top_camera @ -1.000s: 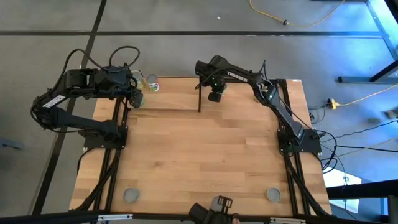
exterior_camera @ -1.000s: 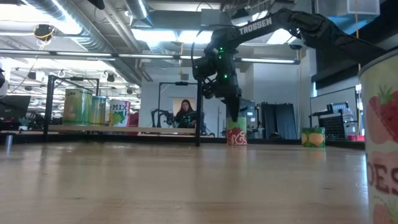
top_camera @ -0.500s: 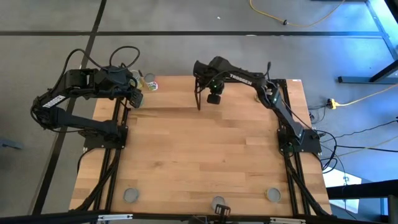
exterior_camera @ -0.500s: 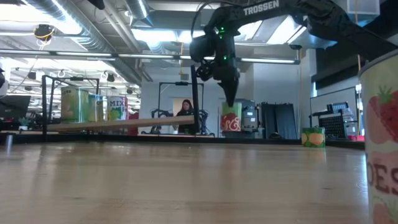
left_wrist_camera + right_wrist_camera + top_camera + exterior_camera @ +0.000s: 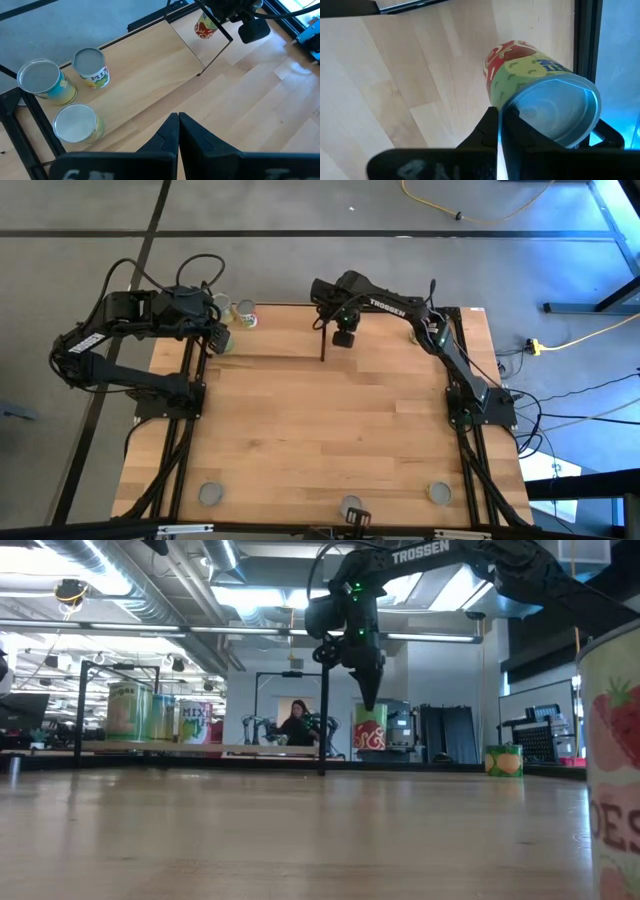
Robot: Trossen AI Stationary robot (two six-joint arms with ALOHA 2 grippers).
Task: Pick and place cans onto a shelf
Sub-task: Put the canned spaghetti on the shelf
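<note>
1. High view: right gripper (image 5: 344, 337) sits at the far edge of the table (image 5: 330, 430), just beside the black upright rod (image 5: 322, 340) at the right-hand end of the shelf (image 5: 275, 330). Left gripper (image 5: 220, 338) hovers at the shelf's other end, near the stored cans (image 5: 243, 315). The carried can is hidden under the right wrist here.
2. Low view: red-and-green can (image 5: 370, 730) hangs upright under the right gripper, clear of the tabletop, bottom roughly level with the shelf plank. It is outside the end rod; the shelf lies sideways from it, toward the three cans (image 5: 160, 712) on the plank. Another can (image 5: 503, 760) stands on the table beyond.
3. Left wrist view: left fingers (image 5: 170, 137) pressed together, holding nothing. Three cans stand upright at one end of the plank; the rest of the plank is bare, up to the red can at the frame's end.
4. Right wrist view: right gripper clamped on the can, its silver lid (image 5: 557, 110) facing the camera. This view also confirms the grip.
5. Judgement: next move is lateral over the plank, past the rod. Right arm is the one placed to do it.
</note>
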